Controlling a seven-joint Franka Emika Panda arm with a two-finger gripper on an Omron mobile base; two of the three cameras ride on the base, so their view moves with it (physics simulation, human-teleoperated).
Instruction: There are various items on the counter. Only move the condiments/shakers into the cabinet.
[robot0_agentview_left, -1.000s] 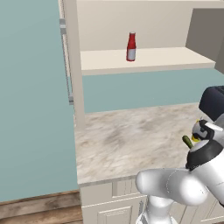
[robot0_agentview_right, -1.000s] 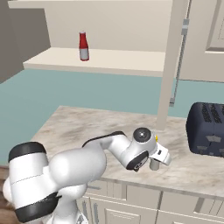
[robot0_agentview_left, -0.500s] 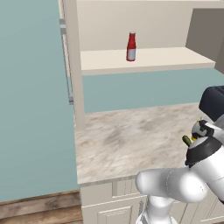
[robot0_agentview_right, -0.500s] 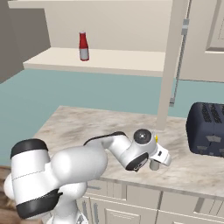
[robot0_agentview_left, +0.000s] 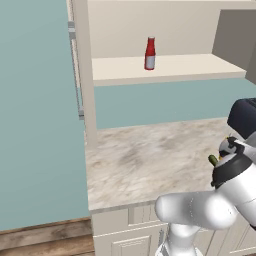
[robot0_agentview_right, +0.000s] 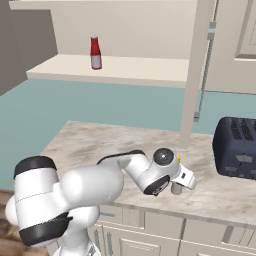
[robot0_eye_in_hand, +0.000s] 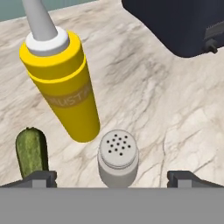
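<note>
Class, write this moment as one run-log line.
gripper: open, above grey shaker | red bottle: on cabinet shelf | yellow squeeze bottle, vegetable: on counter

Teal wall (robot0_agentview_left: 40, 125) behind and left of the work area, wood-plank floor (robot0_agentview_left: 45, 240) at its foot, a dark toaster (robot0_agentview_right: 237, 147) standing at the right, and a panelled off-white upper door (robot0_agentview_right: 247, 30) above it.

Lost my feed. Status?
Gripper open, straddling grey shaker. Red bottle already shelved. Yellow squeeze bottle, green vegetable close beside.
</note>
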